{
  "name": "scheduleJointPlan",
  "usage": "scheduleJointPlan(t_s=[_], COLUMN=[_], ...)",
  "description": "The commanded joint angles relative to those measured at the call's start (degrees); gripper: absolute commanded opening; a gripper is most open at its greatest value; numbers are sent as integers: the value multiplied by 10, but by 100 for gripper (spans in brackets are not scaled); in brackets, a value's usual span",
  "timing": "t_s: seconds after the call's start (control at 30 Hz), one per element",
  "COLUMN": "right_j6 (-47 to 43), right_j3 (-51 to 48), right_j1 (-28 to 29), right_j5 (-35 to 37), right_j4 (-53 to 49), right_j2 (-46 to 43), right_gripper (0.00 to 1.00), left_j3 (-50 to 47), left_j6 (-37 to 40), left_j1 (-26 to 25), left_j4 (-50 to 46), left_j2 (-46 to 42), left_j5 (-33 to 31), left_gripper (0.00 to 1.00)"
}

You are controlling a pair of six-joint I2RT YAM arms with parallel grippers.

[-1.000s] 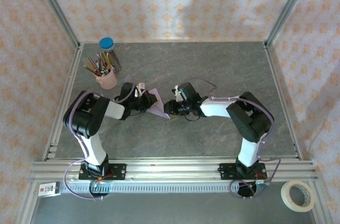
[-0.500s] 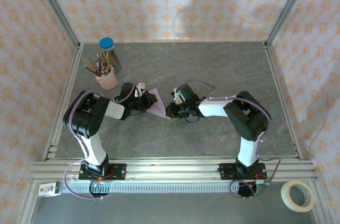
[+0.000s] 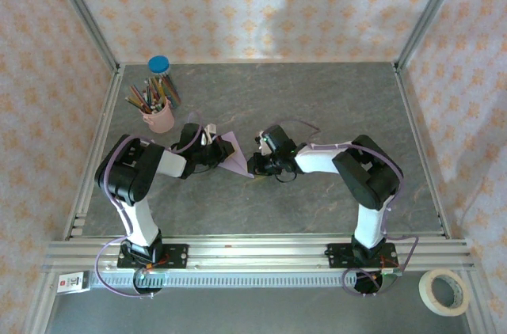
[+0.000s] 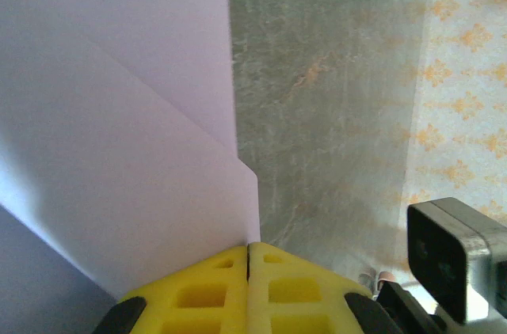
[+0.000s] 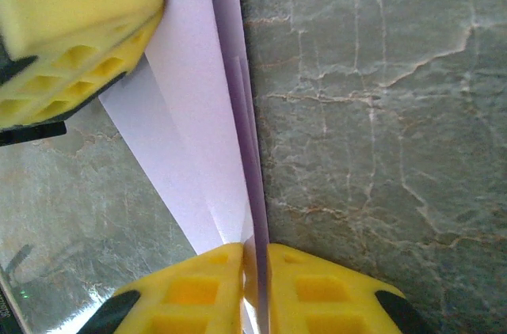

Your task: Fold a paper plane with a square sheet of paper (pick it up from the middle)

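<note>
Pinching paper (image 3: 232,150) | left fingers (image 4: 198,290) clamped on edge | right fingers (image 5: 325,286) clamped on tip | table (image 3: 317,96) open beyond

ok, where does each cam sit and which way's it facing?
Top external: above and behind the arms, looking down at the table; both show, meeting at the paper.
Left wrist: on the left arm, looking along the shut left jaws at the folded paper.
Right wrist: on the right arm, looking along the right jaws pinching the paper's edge; left jaws upper left.
Shared: the paper, in all three.
</note>
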Motion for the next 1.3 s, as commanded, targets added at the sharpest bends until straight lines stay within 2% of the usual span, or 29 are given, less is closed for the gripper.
scheduleJointPlan(t_s=[0.0,0.73,0.9,1.03,1.27], right_j6=[-1,-4,9,14,2], right_j3=[7,22,27,35,59], right_j1=[9,12,5,-1,-1], right_j5=[11,15,44,64,50], right_j4=[-23,-39,-29,-21,-9], right_j2=[26,23,-13,-42,-37], right_gripper=[14,15,24,35,35], left_j3=[14,23,28,30,35], left_j6=[12,26,45,57,62], left_j1=[1,1,1,1,1], left_j4=[-13,-35,-69,-90,-99], left_j2=[9,32,35,38,46], left_j5=[-10,-4,-13,-19,-15], left_gripper=[6,6,6,6,6])
